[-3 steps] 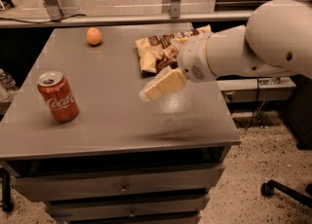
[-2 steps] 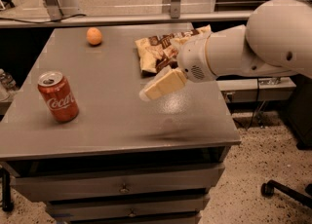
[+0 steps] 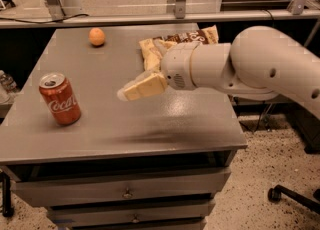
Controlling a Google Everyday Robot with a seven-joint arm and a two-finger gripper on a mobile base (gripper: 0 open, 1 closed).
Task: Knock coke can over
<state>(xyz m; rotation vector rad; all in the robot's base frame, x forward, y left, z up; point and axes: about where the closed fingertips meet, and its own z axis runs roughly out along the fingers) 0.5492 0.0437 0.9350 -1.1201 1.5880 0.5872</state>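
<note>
The coke can (image 3: 60, 99), red with white script and a silver top, stands upright near the left front of the grey table (image 3: 165, 129). My gripper (image 3: 126, 93) hovers well above the tabletop, to the right of the can, with a clear gap between them. Its cream fingers (image 3: 145, 86) point left toward the can, are spread wide open and hold nothing. The white arm reaches in from the right.
An orange (image 3: 97, 37) lies at the back left of the table. A yellow-brown chip bag (image 3: 172, 43) lies at the back, partly behind my wrist. Drawers (image 3: 125, 192) sit below the top. A chair base (image 3: 290, 194) stands on the floor at the right.
My gripper has moved left across the table toward the can. The can, orange and bag have not moved.
</note>
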